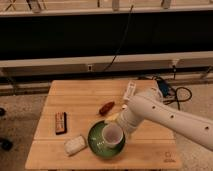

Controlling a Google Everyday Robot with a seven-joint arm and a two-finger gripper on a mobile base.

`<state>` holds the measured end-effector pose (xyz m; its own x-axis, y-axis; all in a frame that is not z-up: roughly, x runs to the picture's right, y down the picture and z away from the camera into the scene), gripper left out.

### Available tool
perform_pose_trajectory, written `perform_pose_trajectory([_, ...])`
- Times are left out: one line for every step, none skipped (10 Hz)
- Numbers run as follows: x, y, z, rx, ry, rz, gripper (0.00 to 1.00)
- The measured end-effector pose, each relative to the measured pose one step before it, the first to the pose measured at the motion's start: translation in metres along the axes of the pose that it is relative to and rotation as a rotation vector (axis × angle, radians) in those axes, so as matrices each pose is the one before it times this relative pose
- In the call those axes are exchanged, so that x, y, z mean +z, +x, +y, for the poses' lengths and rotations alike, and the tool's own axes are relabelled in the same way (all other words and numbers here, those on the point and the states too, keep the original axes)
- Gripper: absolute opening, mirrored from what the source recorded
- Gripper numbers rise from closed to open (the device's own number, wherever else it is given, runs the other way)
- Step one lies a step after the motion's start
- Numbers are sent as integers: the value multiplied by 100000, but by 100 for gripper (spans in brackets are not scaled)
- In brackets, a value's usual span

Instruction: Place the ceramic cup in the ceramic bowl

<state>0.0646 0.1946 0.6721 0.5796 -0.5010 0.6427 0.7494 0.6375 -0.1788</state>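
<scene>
The green ceramic bowl [98, 146] sits on the wooden table near the front edge. The off-white ceramic cup [112, 134] is inside the bowl's outline, at its right side, with its opening facing up. I cannot tell whether it rests on the bowl's bottom. My gripper [122, 126] is right against the cup's far right side, at the end of the white arm [165, 117] that reaches in from the right.
A pale sponge-like block [74, 144] lies just left of the bowl. A dark rectangular bar [60, 122] lies further left. A red-brown item [106, 107] lies behind the bowl. A white object [130, 90] and cables sit at the table's back right.
</scene>
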Motion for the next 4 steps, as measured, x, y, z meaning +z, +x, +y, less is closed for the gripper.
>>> perform_pose_trajectory([-614, 220, -401, -665, 337, 1274, 80])
perform_pose_trajectory([-386, 184, -220, -386, -142, 1057, 80])
perform_pose_trajectory([-588, 188, -451, -264, 54, 1090, 80])
perform_pose_trajectory([-101, -50, 83, 451, -220, -621, 80])
